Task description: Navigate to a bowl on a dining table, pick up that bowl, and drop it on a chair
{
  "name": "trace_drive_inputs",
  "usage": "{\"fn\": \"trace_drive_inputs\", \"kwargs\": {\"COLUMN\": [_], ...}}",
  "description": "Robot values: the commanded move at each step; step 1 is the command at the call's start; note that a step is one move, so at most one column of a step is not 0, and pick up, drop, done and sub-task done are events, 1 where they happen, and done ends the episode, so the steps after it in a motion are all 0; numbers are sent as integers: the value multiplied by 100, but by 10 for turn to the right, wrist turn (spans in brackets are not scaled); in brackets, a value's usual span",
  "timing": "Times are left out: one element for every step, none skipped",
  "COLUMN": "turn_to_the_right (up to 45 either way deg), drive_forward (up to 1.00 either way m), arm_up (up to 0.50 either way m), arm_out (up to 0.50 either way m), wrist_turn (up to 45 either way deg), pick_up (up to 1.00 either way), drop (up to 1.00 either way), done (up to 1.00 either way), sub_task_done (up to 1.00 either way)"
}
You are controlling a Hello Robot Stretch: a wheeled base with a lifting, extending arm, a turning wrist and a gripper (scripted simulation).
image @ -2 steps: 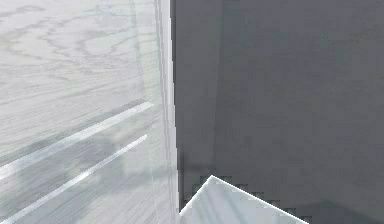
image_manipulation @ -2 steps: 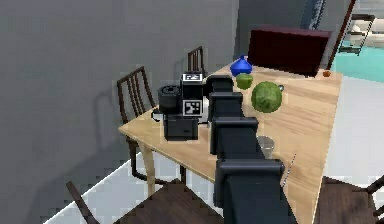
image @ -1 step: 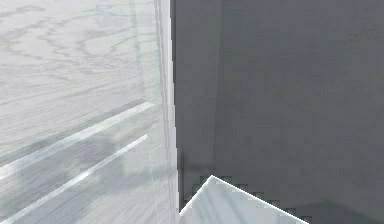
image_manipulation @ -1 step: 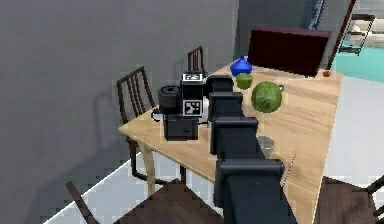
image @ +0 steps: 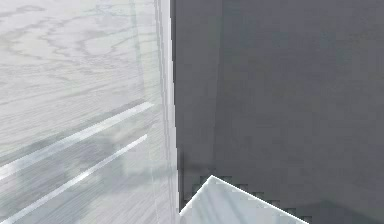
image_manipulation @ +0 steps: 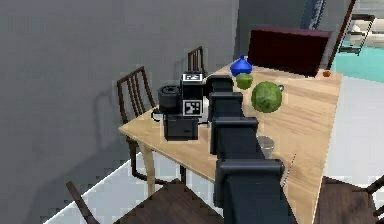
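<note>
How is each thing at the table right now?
Pincer: by the table, can't tell if it holds anything.
Green round thing: resting on the table.
Blue thing: upright on the table.
Chair: upright at the table's edge.

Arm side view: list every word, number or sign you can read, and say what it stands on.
No text can be read.
The white squares at the far end of the arm: black marks, patterns rather than letters.
The dining table: no print visible.
</note>
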Motion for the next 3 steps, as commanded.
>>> {"fn": "trace_drive_inputs", "kwargs": {"turn_to_the_right": [0, 0, 0], "drive_forward": [0, 0, 0], "arm_up": [0, 0, 0], "arm_out": [0, -10, 0], "wrist_turn": [0, 0, 0], "pick_up": [0, 0, 0], "drop": [100, 0, 0], "done": [0, 0, 100], "sub_task_done": [0, 0, 0]}}
